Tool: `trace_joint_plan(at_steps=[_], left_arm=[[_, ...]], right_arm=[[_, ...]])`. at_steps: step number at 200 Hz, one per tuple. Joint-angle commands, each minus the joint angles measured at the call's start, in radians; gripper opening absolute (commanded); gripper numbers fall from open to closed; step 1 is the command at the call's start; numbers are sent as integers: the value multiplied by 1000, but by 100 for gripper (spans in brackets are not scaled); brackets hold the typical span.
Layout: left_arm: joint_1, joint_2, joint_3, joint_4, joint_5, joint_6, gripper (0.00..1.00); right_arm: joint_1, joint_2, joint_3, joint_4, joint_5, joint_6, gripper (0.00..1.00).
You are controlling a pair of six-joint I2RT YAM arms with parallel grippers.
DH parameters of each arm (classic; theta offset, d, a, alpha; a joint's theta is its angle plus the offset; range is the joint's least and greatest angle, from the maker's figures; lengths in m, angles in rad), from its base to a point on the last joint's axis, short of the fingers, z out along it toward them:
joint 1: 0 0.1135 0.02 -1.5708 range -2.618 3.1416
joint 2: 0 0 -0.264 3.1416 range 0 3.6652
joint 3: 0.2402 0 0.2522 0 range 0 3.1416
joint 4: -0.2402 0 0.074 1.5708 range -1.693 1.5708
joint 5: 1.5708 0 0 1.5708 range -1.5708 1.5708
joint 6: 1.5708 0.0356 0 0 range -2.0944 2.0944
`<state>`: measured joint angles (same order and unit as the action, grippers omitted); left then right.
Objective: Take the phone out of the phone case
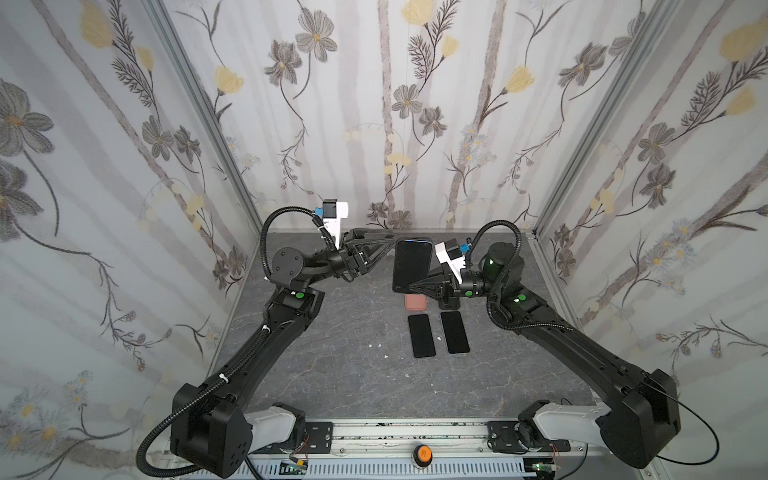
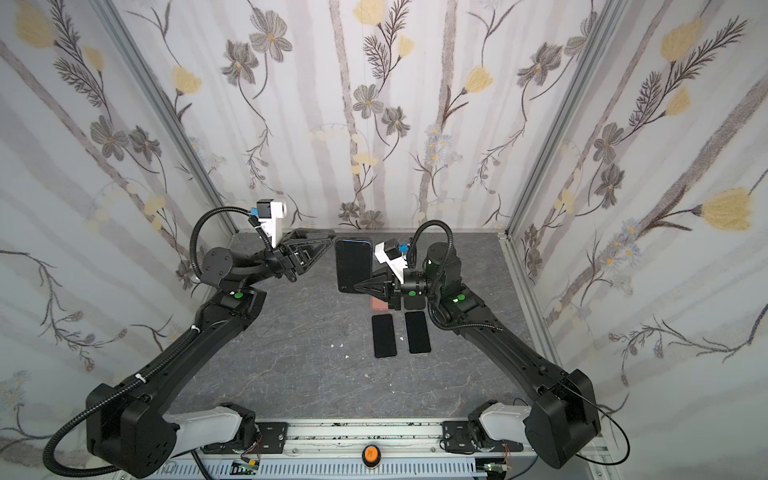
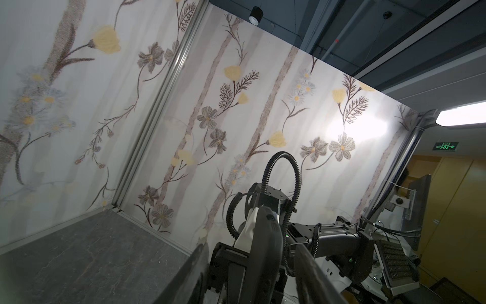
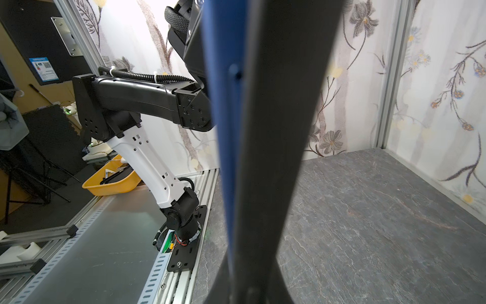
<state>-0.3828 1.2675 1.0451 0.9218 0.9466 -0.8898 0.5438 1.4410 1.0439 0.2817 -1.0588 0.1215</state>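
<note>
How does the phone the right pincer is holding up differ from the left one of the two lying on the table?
The raised phone is off the table, clamped near its lower end by the right pincer; the table phone lies flat, untouched. The raised phone shows a blue case rim; the table phone shows none. Both screens are dark.

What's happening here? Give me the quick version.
The right gripper holds a cased phone upright in the air, clamped at its lower end. The left gripper has its jaws apart at the phone's upper corner; whether it touches is unclear. The phone sits in its blue case, so the removal is not yet done. On the table below lie a dark phone, a second dark phone and a pinkish case.
</note>
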Motion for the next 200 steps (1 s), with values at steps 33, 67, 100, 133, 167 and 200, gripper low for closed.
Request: trace_joint_plan(at_steps=[33, 67, 100, 133, 167, 200], left_arm=[[-19, 23, 19, 41, 55, -9, 38], [-18, 32, 21, 40, 61, -10, 28], [-18, 34, 23, 41, 57, -8, 14], [-7, 35, 27, 42, 51, -10, 13], [10, 30, 23, 45, 42, -15, 14], [26, 24, 20, 49, 32, -19, 16]], right_arm=[[7, 8, 19, 12, -32, -35, 0], [13, 11, 28, -9, -39, -57, 0], [18, 0, 24, -20, -50, -82, 0], [27, -17, 24, -42, -73, -126, 0], [35, -30, 31, -68, -89, -167, 0], [43, -34, 44, -114, -93, -210, 0]])
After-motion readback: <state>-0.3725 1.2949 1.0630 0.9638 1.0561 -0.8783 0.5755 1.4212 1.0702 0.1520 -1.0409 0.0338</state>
